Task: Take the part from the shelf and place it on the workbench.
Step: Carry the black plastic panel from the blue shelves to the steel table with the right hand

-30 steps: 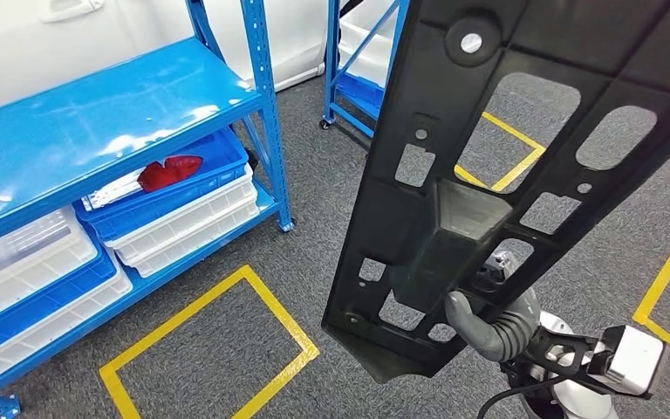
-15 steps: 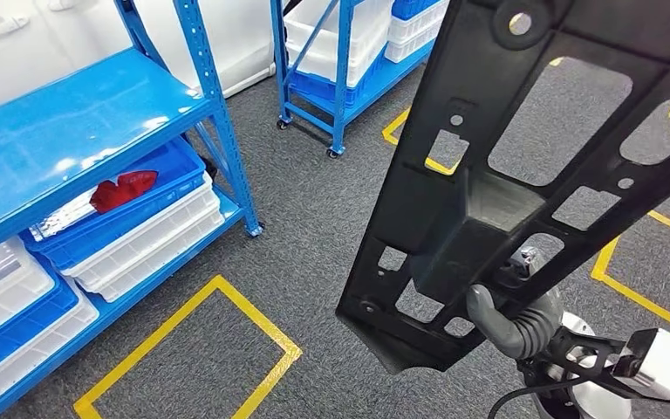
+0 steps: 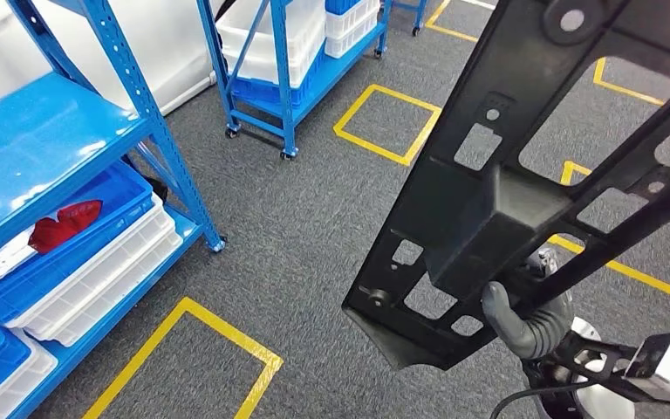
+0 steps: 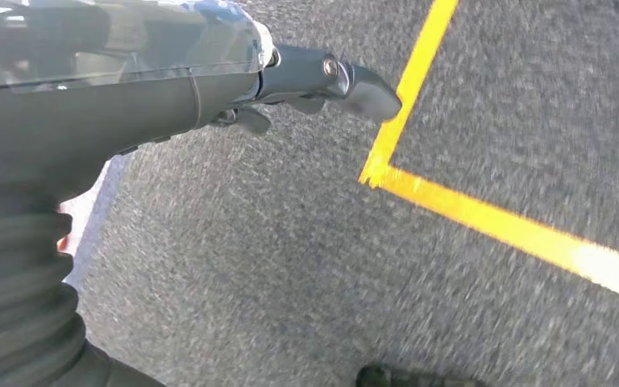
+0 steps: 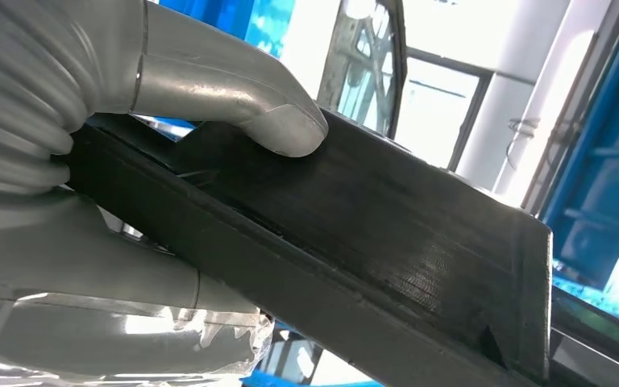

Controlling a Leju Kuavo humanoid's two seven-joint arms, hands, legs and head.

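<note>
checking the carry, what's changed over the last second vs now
The whole view has swung: the blue shelf slid toward the left edge, and a second rack and more yellow floor squares came into sight, so the robot is turning, not the things. The right hand still grips the black part the same way.

The long, flat black plastic panel [image 3: 523, 188], pierced with rectangular and oval cut-outs and carrying a raised box-shaped block near its middle, stands tilted in the air above grey carpet, its lower end held from beneath.

Warehouse: blue shelving [image 3: 131, 148], stacked bins [image 3: 96, 271], floor tape [image 3: 227, 336].
</note>
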